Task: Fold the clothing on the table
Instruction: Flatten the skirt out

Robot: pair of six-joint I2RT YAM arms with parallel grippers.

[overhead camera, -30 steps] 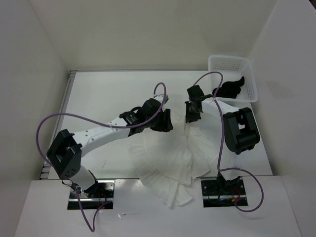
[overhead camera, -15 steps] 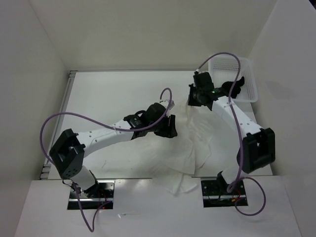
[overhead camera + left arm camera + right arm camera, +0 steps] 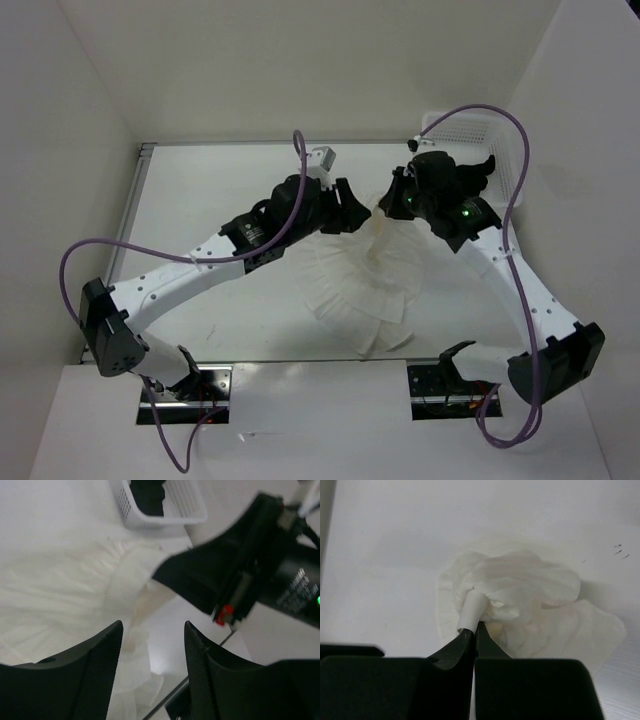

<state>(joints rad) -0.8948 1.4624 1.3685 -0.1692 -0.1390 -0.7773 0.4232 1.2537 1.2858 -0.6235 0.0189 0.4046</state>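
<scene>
Clothing: the clothing [image 3: 358,290], a white, thin, pleated fabric garment, lies in the middle of the counter [image 3: 200,200], a large flat white rectangular surface with a thin metal strip along its left edge.
Clothing shape: it fans out wide toward the near edge, where its hem comes close to the front of the counter. At the far end it gathers to a narrow bunch that is drawn up off the surface.
Right tool: the right tool [image 3: 474,627] has its black fingers pressed together on a rolled fold of the clothing at that far bunched end. The rest of the fabric hangs below it in a crumpled heap.
Left tool: the left tool [image 3: 152,627] stands just beside the right one, facing it. Its two black fingers are set apart, with fabric and bare counter showing between them. I cannot tell whether they touch the cloth.
Basket: a white plastic mesh basket [image 3: 165,517] sits at the far right corner, partly behind the right arm.
Basket contents: a small black cloth [image 3: 147,492] lies inside it.
Cables: purple cables [image 3: 110,245] loop above both arms.
</scene>
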